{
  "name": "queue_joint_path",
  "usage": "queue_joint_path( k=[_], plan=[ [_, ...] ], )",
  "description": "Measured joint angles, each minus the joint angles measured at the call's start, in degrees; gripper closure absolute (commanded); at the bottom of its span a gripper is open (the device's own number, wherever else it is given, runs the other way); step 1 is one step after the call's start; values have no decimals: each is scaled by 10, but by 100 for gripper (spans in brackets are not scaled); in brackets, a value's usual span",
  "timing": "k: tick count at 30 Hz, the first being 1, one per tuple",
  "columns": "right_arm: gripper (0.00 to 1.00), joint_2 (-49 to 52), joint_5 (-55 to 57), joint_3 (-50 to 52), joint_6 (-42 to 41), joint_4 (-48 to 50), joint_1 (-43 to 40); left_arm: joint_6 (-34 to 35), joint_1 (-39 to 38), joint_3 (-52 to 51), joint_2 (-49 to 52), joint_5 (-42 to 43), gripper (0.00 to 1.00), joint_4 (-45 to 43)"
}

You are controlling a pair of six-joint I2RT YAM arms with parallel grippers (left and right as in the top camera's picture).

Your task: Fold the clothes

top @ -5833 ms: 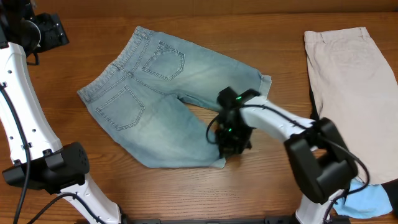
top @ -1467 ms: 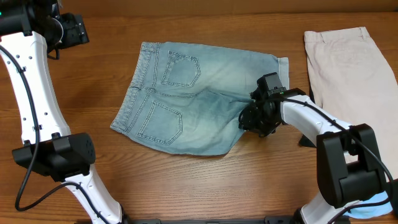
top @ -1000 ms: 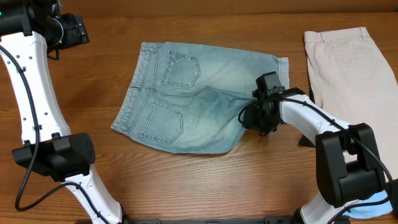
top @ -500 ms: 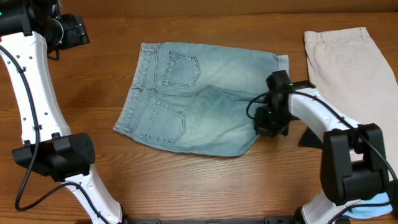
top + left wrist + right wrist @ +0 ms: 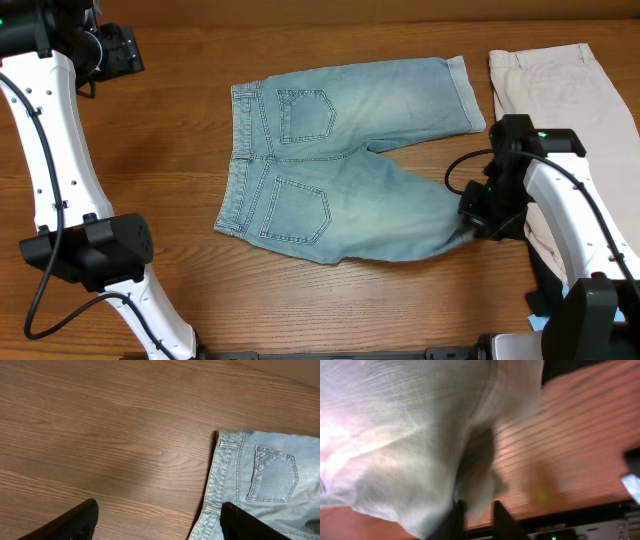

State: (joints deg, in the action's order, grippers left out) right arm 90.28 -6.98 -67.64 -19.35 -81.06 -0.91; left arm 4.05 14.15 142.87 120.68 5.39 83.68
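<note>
The faded light-blue denim shorts (image 5: 350, 190) lie spread on the table, back pockets up, waistband at the left. My right gripper (image 5: 472, 222) is opening at the hem of the nearer leg at its right end; in the right wrist view the fingers (image 5: 476, 517) are parting beside pale cloth (image 5: 410, 445). My left gripper (image 5: 122, 50) is open and empty at the far left; the left wrist view shows its wide-apart fingers (image 5: 157, 522) above bare wood, with the waistband and a pocket (image 5: 265, 480) to the right.
Beige shorts (image 5: 580, 110) lie flat at the right edge, partly under my right arm. A pale-blue garment (image 5: 540, 322) peeks out at the bottom right corner. Bare wood (image 5: 150, 150) lies left of the denim.
My right gripper has pulled the nearer leg to the right. The denim shorts have slid right and the two legs have spread apart. The left arm has moved a little to the right.
</note>
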Motion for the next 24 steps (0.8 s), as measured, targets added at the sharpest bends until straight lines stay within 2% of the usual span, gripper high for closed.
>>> queue_joint_path(
  k=[2, 7, 12, 13, 16, 24],
  plan=[
    [52, 0, 7, 0, -4, 6, -8, 0, 0, 0, 0, 0, 20, 3],
    [52, 0, 14, -14, -1, 37, -25, 0, 0, 0, 0, 1, 21, 12],
    [52, 0, 3, -104, 24, 39, -27, -5, -11, 0, 7, 16, 21, 15],
    [47, 0, -2, -124, 29, 40, -27, -11, -18, 0, 13, 23, 21, 16],
    [44, 0, -12, -163, 39, 42, -27, -25, -49, 0, 39, 36, 21, 17],
    [36, 0, -20, -167, 44, 41, -27, -53, -161, -1, 145, 50, 23, 32]
  ],
)
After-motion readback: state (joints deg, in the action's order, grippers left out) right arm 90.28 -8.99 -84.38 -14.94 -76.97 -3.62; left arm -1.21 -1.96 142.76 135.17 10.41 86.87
